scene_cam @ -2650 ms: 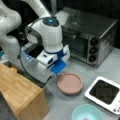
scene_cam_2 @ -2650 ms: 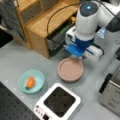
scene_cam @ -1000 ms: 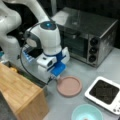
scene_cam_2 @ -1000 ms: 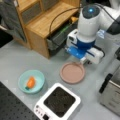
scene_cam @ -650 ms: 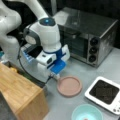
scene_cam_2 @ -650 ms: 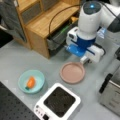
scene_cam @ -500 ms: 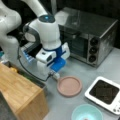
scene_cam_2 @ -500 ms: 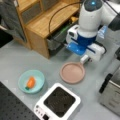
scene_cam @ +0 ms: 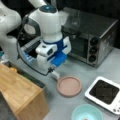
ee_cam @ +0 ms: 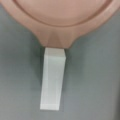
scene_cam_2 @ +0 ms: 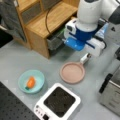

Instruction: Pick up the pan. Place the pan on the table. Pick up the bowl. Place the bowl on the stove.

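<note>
The dusty-pink pan [scene_cam: 69, 86] [scene_cam_2: 72, 72] lies flat on the grey table [scene_cam: 82, 68] [scene_cam_2: 15, 62]. Its white handle [scene_cam: 55, 74] [scene_cam_2: 85, 58] [ee_cam: 53, 80] points toward the arm. My gripper [scene_cam: 52, 68] [scene_cam_2: 86, 53] hangs just above that handle, open, with nothing in it. In the wrist view the handle lies free on the table below the pan's rim [ee_cam: 62, 22]. The teal bowl [scene_cam: 87, 113] [scene_cam_2: 31, 81], with orange food inside, sits apart on the table. The stove [scene_cam: 103, 92] [scene_cam_2: 58, 101] stands with its black top bare.
A silver toaster oven [scene_cam: 92, 37] [scene_cam_2: 110, 92] stands behind the pan. A light wooden box [scene_cam: 20, 92] [scene_cam_2: 42, 22] sits beside the arm. A black cable and a dark bin lie between the box and the arm.
The gripper has lifted up off the pan's handle. The pan has been set down on the table.
</note>
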You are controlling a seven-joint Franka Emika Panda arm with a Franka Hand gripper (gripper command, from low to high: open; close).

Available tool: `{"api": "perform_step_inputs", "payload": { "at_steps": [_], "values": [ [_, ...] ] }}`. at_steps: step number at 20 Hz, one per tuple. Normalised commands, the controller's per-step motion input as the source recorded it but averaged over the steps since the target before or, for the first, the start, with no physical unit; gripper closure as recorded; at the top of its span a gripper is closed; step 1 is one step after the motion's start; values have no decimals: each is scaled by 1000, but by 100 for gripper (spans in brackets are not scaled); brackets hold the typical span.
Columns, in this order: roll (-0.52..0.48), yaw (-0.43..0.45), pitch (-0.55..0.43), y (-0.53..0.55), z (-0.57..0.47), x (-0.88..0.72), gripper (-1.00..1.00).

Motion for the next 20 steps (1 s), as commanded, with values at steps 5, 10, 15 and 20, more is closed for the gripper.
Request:
{"api": "perform_step_inputs", "payload": {
  "at_steps": [5,10,15,20],
  "values": [
    [29,38,319,-41,437,294,-100],
    [62,35,332,-103,432,324,-100],
    [102,27,355,-220,547,442,-100],
    [105,45,332,-351,387,582,-100]
  ]
}}
